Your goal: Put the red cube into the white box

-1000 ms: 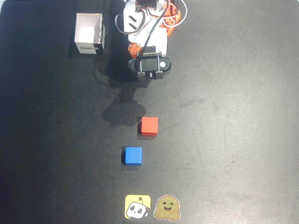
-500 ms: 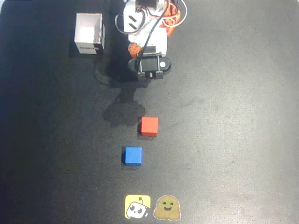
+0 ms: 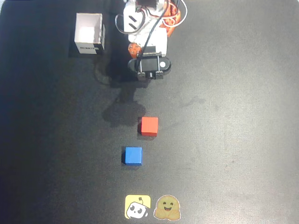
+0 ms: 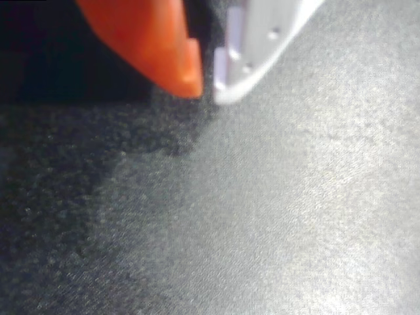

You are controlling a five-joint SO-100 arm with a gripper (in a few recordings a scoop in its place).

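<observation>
We see the gripper [image 4: 207,88] in the wrist view with its orange finger [image 4: 164,46] and white finger [image 4: 256,46] tips almost together, only a thin dark slit between them. Nothing sits between them, just the bare black table [image 4: 275,216] below.

In the overhead view the arm [image 3: 147,35] is folded up at the top centre of the table [image 3: 243,116], with the black wrist camera block [image 3: 149,65] at its lower end; the fingertips themselves are hidden under it there.

The red cube [image 3: 149,126] lies flat on the table, well apart from the arm, straight below it in the overhead picture and out in the open. The blue cube [image 3: 133,155] sits near the red one, further from the arm and slightly to the picture's left; the two are apart, not touching.

The white box [image 3: 88,34] stands upright, open side up, just to the picture's left of the arm base, dark label facing down-picture. We see nothing in it.

Two stickers [image 3: 153,206] at the bottom edge, far side from the arm.
</observation>
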